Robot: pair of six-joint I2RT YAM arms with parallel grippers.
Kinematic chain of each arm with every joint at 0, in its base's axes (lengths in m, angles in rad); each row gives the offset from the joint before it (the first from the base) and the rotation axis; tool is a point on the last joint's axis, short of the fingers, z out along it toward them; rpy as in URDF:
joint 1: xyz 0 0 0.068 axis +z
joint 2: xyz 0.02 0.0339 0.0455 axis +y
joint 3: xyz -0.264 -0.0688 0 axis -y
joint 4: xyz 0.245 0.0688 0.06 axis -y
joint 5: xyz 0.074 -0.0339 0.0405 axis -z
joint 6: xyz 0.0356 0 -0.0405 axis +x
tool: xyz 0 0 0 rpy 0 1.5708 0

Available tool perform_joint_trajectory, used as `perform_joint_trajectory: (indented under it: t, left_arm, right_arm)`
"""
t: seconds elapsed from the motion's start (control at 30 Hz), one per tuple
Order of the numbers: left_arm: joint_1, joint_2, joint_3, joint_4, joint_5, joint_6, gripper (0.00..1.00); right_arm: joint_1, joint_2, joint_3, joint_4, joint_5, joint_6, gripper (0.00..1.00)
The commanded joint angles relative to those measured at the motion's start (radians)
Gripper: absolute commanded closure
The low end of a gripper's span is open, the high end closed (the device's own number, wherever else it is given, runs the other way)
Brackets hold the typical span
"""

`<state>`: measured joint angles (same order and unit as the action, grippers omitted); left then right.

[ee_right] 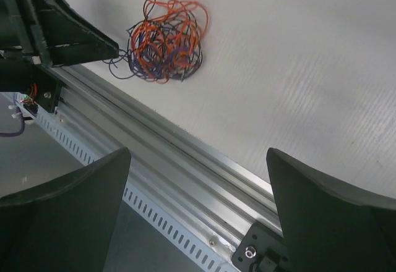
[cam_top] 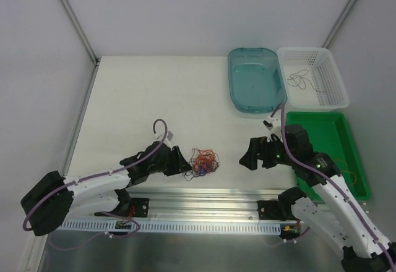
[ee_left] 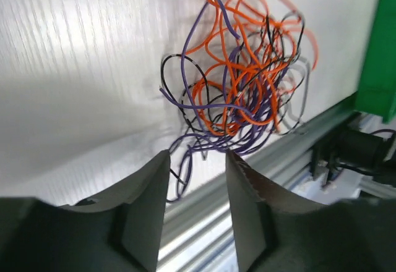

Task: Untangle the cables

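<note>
The cables (cam_top: 203,161) lie in one tangled ball of thin orange, purple, black and red wires near the table's front edge. They also show in the left wrist view (ee_left: 241,80) and the right wrist view (ee_right: 164,34). My left gripper (cam_top: 186,165) is open, low at the ball's left side, its tips (ee_left: 197,161) just short of the nearest purple loops. My right gripper (cam_top: 249,159) is wide open and empty, to the right of the ball and apart from it (ee_right: 198,161).
A green tray (cam_top: 334,137) sits at the right with a thin wire in it. A white basket (cam_top: 312,77) with a few dark wires and a blue tub (cam_top: 255,79) stand at the back right. An aluminium rail (cam_top: 204,195) runs along the front edge.
</note>
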<state>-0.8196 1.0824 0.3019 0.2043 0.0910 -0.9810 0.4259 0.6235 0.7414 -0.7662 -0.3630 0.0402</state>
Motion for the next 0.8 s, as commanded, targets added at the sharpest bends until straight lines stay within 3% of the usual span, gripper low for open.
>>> perform_joint_trajectory:
  t: [0.0, 0.07, 0.1, 0.2, 0.27, 0.37, 0.5, 0.77]
  left_arm:
    - [-0.053, -0.152, -0.023, -0.138, -0.129, -0.067, 0.57]
    - [-0.056, -0.246, 0.003, -0.193, -0.145, -0.03, 0.44]
    - [-0.055, -0.271, 0.015, -0.253, -0.149, 0.016, 0.28]
    - [-0.055, -0.318, 0.091, -0.353, -0.162, 0.102, 0.19]
    - [-0.055, -0.299, 0.138, -0.397, -0.124, 0.134, 0.2]
    - [-0.056, -0.209, 0.187, -0.395, -0.062, 0.139, 0.25]
    - [-0.07, -0.07, 0.259, -0.382, -0.034, 0.194, 0.35]
    - [-0.119, 0.146, 0.316, -0.295, 0.015, 0.209, 0.4]
  right_arm:
    - [0.158, 0.07, -0.016, 0.152, 0.165, 0.119, 0.03]
    - [0.284, 0.141, -0.008, 0.195, 0.281, 0.138, 0.03]
    - [0.322, 0.166, -0.004, 0.214, 0.314, 0.144, 0.03]
    - [0.471, 0.277, 0.003, 0.318, 0.456, 0.165, 0.03]
    - [0.53, 0.335, 0.01, 0.387, 0.504, 0.165, 0.03]
    - [0.534, 0.433, 0.009, 0.471, 0.51, 0.194, 0.21]
    - [0.534, 0.508, -0.019, 0.554, 0.526, 0.217, 0.61]
    - [0.534, 0.604, -0.085, 0.728, 0.375, 0.32, 0.53]
